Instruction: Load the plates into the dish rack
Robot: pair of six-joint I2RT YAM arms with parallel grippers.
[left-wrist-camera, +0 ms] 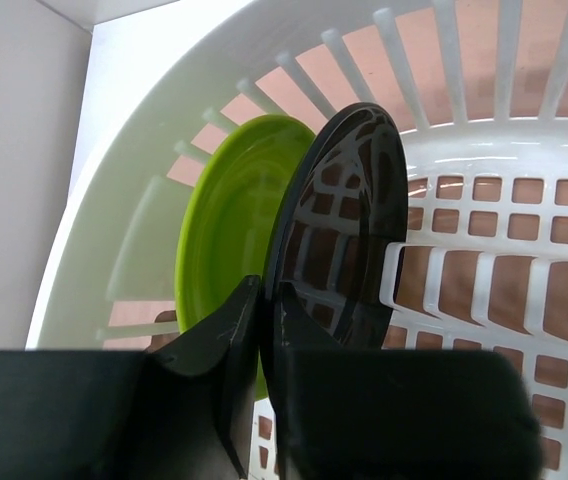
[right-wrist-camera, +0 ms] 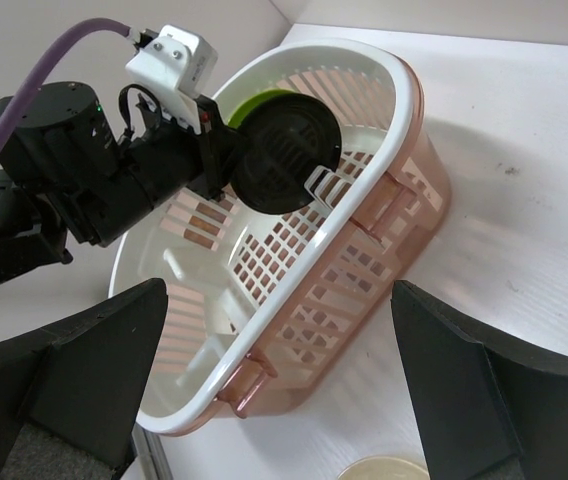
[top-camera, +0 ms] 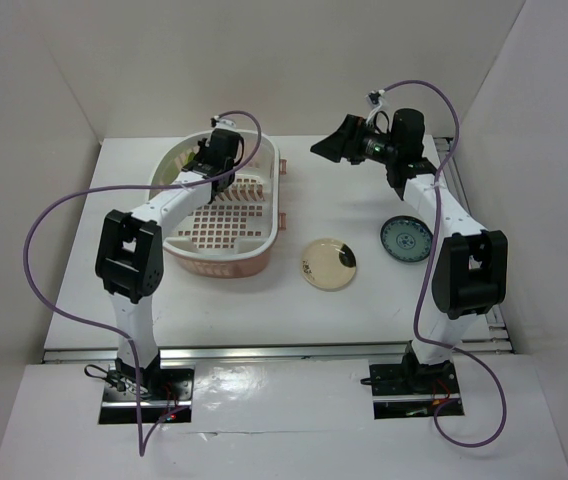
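The dish rack (top-camera: pixel 282 190) stands at the back left of the table. A lime green plate (left-wrist-camera: pixel 229 215) stands on edge inside it, against the white end wall. Beside it a glossy black plate (left-wrist-camera: pixel 349 220) stands upright by the dividers (left-wrist-camera: pixel 464 290). My left gripper (left-wrist-camera: pixel 267 295) is shut on the black plate's rim. In the right wrist view the black plate (right-wrist-camera: pixel 289 165) hides most of the green plate (right-wrist-camera: pixel 264 100). My right gripper (right-wrist-camera: pixel 279 290) hangs open above the table, facing the rack (right-wrist-camera: pixel 394 90), with nothing between its fingers. A cream plate (top-camera: pixel 330 263) and a teal plate (top-camera: pixel 406 238) lie flat on the table.
White walls close in the table on the left, back and right. The right arm (top-camera: pixel 464 260) rises beside the teal plate. The left arm (top-camera: pixel 164 215) reaches over the rack's left rim. Purple cables loop from both arms.
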